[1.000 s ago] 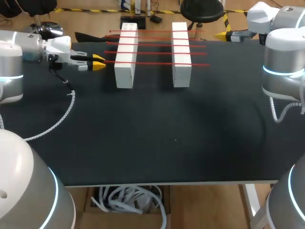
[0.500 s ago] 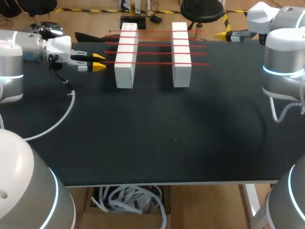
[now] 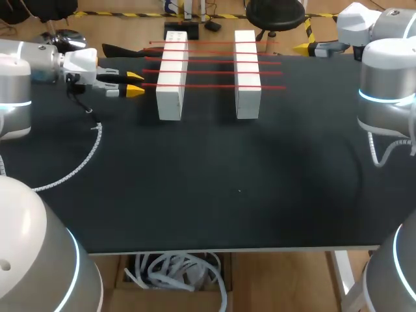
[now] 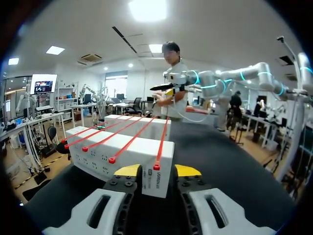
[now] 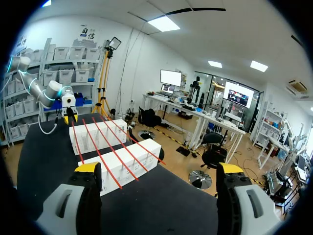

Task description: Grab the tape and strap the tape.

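Observation:
Several red tape strips [image 3: 214,86] run side by side across two white blocks [image 3: 171,75] [image 3: 247,73] at the back of the black table [image 3: 227,175]. My left gripper [image 3: 135,84] hovers just left of the left block, fingers a little apart. The near strip's end [image 4: 156,166] lies just ahead of the gap, untouched by either finger [image 4: 128,170]. My right gripper [image 3: 302,47] hangs wide open at the back right, well away from the blocks [image 5: 129,159], with nothing between its fingers [image 5: 88,167].
A flat black object [image 3: 123,51] lies at the back left edge, behind my left gripper. My left arm's white coiled cable [image 3: 84,156] trails over the table's left side.
My left gripper's fingers have parted slightly beside the near strip's end. Neither arm has otherwise moved, and the strips and blocks stay put.

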### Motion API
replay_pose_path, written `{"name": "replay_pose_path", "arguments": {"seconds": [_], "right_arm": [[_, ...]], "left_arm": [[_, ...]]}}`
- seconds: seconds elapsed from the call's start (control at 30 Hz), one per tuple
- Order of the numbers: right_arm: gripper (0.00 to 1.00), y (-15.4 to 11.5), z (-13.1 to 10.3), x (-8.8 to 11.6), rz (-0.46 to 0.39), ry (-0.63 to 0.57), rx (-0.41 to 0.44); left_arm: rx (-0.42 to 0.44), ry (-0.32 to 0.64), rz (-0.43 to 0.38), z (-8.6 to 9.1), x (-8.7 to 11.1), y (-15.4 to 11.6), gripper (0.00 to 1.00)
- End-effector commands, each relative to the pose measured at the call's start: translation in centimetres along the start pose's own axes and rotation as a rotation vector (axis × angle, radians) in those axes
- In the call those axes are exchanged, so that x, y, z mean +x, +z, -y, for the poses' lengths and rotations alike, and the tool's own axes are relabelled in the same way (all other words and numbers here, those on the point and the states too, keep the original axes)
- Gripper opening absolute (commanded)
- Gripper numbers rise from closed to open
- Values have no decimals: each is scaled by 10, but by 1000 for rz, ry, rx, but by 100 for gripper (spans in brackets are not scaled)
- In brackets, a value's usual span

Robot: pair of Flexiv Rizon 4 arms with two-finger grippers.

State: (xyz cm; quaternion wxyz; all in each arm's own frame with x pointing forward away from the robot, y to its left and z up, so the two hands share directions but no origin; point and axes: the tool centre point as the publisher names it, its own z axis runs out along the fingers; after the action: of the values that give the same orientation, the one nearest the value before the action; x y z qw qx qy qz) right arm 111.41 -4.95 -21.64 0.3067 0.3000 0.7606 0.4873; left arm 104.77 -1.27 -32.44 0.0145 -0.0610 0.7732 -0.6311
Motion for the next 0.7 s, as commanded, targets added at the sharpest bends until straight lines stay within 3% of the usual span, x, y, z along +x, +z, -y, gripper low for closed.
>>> {"name": "replay_pose_path", "arguments": {"seconds": [0.03, 0.27, 0.7], "right_arm": [[100, 0, 0, 0, 0, 0, 0], [100, 0, 0, 0, 0, 0, 0], [100, 0, 0, 0, 0, 0, 0]], "left_arm": [[-2, 0, 5, 0, 2, 0, 22], [-1, 2, 6, 1, 3, 2, 27], [-3, 2, 7, 4, 3, 2, 25]]}}
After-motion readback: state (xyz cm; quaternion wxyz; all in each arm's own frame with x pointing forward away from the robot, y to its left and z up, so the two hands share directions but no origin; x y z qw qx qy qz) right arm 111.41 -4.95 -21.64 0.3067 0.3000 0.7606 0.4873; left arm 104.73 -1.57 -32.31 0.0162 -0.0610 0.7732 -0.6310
